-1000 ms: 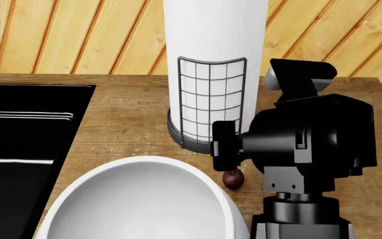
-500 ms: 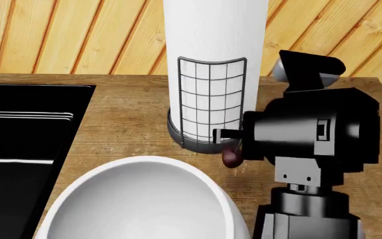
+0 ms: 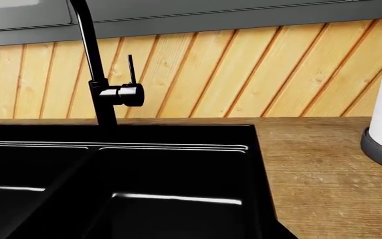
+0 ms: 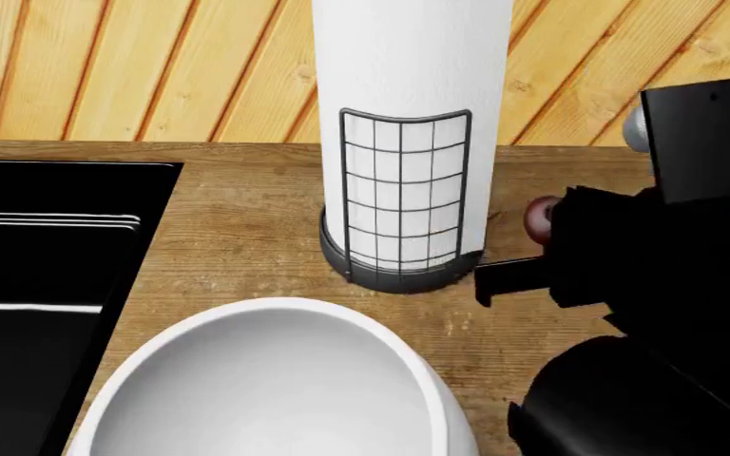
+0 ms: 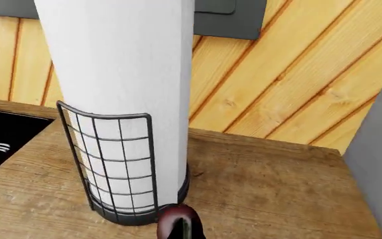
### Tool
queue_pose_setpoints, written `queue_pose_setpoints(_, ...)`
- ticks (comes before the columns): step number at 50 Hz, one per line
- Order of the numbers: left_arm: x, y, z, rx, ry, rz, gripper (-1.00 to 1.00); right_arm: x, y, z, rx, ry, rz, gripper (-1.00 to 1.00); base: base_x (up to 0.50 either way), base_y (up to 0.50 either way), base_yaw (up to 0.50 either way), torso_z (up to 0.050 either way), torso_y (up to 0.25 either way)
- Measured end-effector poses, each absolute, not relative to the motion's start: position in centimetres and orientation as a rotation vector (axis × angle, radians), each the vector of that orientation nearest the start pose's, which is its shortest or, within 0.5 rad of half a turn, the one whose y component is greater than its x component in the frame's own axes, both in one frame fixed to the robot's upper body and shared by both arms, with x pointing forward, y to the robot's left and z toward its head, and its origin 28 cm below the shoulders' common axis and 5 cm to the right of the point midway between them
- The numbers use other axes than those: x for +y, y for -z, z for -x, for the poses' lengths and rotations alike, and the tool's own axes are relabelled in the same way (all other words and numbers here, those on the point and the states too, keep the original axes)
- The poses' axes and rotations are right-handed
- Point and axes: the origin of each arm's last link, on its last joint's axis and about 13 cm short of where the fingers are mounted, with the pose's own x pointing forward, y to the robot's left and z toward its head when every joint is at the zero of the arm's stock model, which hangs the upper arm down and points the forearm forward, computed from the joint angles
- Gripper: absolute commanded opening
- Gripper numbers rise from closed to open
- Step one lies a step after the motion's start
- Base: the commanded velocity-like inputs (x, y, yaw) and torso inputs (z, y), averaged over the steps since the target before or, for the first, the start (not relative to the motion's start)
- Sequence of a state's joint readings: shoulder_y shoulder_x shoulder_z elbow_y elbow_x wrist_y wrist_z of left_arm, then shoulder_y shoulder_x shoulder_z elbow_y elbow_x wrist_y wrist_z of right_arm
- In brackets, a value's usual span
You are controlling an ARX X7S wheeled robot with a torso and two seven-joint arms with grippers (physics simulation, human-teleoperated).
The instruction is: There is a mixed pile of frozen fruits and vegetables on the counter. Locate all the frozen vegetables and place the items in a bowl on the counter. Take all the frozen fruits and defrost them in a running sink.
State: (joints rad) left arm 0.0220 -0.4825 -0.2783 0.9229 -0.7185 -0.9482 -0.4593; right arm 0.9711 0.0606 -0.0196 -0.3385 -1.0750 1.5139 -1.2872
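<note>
A small dark red cherry (image 4: 540, 217), one of the frozen fruits, hangs above the counter (image 4: 239, 237) to the right of the paper roll. My right gripper (image 4: 547, 224) is shut on it. The right wrist view shows the cherry (image 5: 177, 220) at the gripper (image 5: 181, 232), close to the roll's base. The white bowl (image 4: 277, 309) stands at the front, with nothing in the part of its inside that I see. The black sink (image 4: 35, 256) lies to the left, and its basins (image 3: 144, 174) fill the left wrist view. No frozen vegetables are in view. My left gripper shows only its fingertips, at the bottom edge of the left wrist view.
A tall white paper roll (image 4: 410, 95) in a black wire holder stands behind the bowl and also shows in the right wrist view (image 5: 118, 74). A black faucet (image 3: 95, 74) rises behind the sink, with no water showing. The plank wall (image 4: 149, 66) closes the back.
The cherry has left the counter beside the bowl. My right gripper has carried it up and to the right, past the paper roll's base.
</note>
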Motion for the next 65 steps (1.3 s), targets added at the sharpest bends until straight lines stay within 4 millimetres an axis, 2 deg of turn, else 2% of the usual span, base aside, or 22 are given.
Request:
queue_pose_setpoints(6, 27.2, -15.5, -15.0, 0.045, -0.159, -0.066, 1.00, -17.4, -26.9, -24.4, 0.170, -0.149, 0.102, -1.00, 0.00, 0.00, 0.00, 0.000, 0.000)
queue_pose_setpoints(11, 27.3, -15.6, -14.7, 0.042, -0.161, -0.066, 1.00, -17.3, -26.5, -22.7, 0.126, -0.153, 0.125, -1.00, -0.03, 0.00, 0.00, 0.000, 0.000)
queue_pose_setpoints(18, 27.5, -15.7, -14.5, 0.038, -0.163, -0.066, 1.00, -17.0, -25.5, -20.4, 0.089, -0.131, 0.179, -1.00, -0.49, 0.00, 0.00, 0.000, 0.000)
queue_pose_setpoints(26, 27.2, -15.8, -15.0, 0.037, -0.165, -0.069, 1.00, -17.4, -25.3, -18.7, 0.031, -0.070, 0.193, -1.00, -0.50, -0.18, 0.00, 0.000, 0.000)
queue_pose_setpoints(43, 27.0, -16.0, -15.2, 0.032, -0.172, -0.065, 1.00, -17.1, -24.7, -17.0, -0.021, -0.039, 0.203, -1.00, -0.50, 0.05, 0.00, 0.000, 0.000)
queue_pose_setpoints(53, 27.1, -16.1, -15.1, 0.027, -0.175, -0.065, 1.00, -16.7, -24.4, -16.4, -0.036, -0.038, 0.227, -1.00, -0.40, 0.45, 0.00, 0.000, 0.000)
queue_pose_setpoints(65, 27.1, -16.3, -15.1, 0.021, -0.181, -0.068, 1.00, -16.2, -24.1, -16.1, -0.037, -0.053, 0.249, -1.00, -0.15, 0.50, 0.00, 0.000, 0.000)
